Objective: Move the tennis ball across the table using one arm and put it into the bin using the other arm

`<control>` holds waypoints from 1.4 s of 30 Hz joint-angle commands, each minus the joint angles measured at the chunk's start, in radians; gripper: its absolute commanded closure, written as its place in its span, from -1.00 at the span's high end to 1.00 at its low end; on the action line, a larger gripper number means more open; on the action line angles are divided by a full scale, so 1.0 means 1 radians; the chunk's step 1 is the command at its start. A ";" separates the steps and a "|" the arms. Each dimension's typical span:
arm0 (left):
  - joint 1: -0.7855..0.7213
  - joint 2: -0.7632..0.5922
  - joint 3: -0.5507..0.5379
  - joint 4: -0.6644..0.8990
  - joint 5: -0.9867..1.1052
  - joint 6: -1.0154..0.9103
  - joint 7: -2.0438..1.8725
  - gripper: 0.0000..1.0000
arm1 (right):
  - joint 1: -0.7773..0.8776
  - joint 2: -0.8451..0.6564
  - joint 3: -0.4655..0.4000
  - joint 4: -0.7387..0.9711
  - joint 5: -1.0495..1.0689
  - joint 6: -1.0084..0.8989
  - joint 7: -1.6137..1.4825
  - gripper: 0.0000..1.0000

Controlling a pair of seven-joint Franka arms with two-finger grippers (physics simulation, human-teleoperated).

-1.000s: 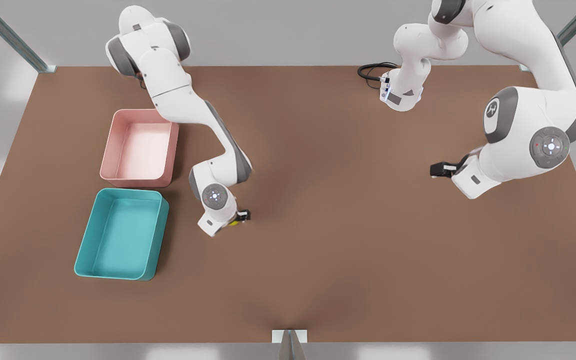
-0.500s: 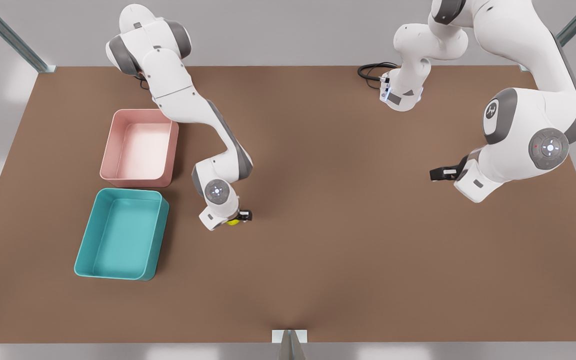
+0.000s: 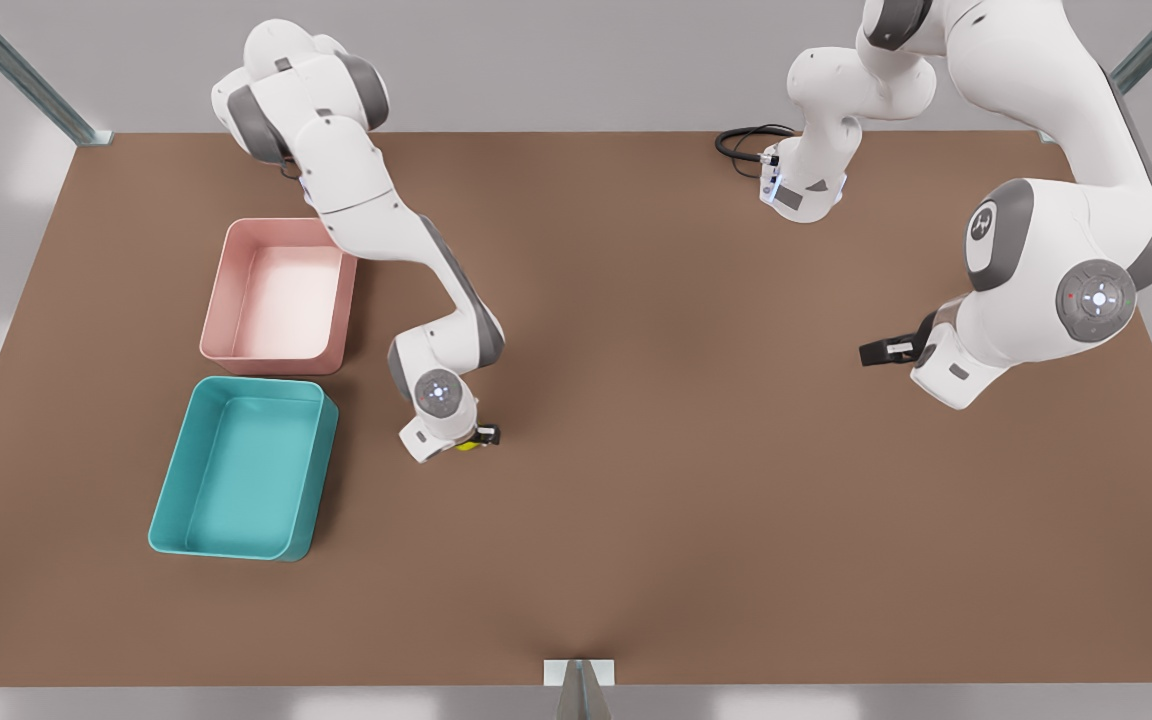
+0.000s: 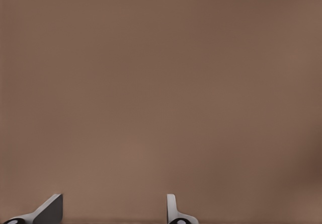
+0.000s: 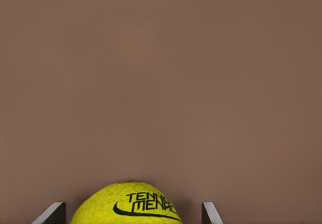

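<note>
Two arms bent low; right pincer (image 3: 477, 438) open around tennis ball (image 5: 127, 207), left pincer (image 4: 111, 211) agape

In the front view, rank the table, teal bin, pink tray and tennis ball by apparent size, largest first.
1. Table
2. Teal bin, somewhat bigger than the pink tray, though it also lies nearer the camera
3. Pink tray
4. Tennis ball, a sliver of it peeking out at the right gripper
</note>
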 commanded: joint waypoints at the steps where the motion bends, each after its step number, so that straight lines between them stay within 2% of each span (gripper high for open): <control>1: 0.000 -0.001 0.000 0.000 0.001 0.000 -0.050 1.00 | 0.001 0.001 0.001 0.000 0.001 0.015 0.033 1.00; 11: 0.003 -0.001 0.000 0.002 0.001 0.000 -0.050 1.00 | 0.003 0.000 0.002 -0.007 0.007 0.015 0.031 0.99; 16: 0.005 -0.001 0.000 0.002 0.001 0.000 -0.050 1.00 | 0.000 0.000 0.010 -0.009 0.009 0.013 0.027 0.88; 17: 0.006 -0.001 0.000 0.002 0.001 0.000 -0.050 1.00 | 0.000 0.000 0.011 -0.012 0.009 0.012 0.027 0.80; 19: 0.006 -0.001 0.000 0.002 0.001 0.000 -0.050 1.00 | 0.000 -0.002 0.011 -0.017 0.009 0.009 0.024 0.36; 21: 0.006 -0.001 0.000 0.000 0.001 -0.003 -0.050 1.00 | -0.004 -0.003 0.011 -0.017 0.009 0.007 0.016 0.17; 28: 0.006 -0.001 0.000 0.002 0.001 -0.005 -0.050 1.00 | -0.050 -0.040 0.036 -0.004 0.019 0.001 -0.045 0.16; 33: 0.012 0.002 0.000 0.002 0.001 -0.003 -0.050 1.00 | -0.146 -0.066 0.027 0.068 0.010 -0.060 -0.384 0.14; 35: 0.012 0.002 0.002 0.002 0.001 -0.005 -0.050 1.00 | -0.168 -0.091 -0.033 0.138 0.006 -0.164 -0.559 0.14; 38: 0.014 0.002 0.000 0.000 0.001 -0.005 -0.050 1.00 | -0.241 -0.143 -0.058 0.192 0.002 -0.272 -0.759 0.14; 40: 0.018 0.002 0.000 0.002 0.001 -0.005 -0.048 1.00 | -0.249 -0.161 -0.127 0.191 -0.043 -0.312 -0.841 0.14; 42: 0.021 0.002 0.000 0.002 0.001 -0.005 -0.038 1.00 | -0.258 -0.146 -0.232 0.189 -0.047 -0.316 -0.950 0.14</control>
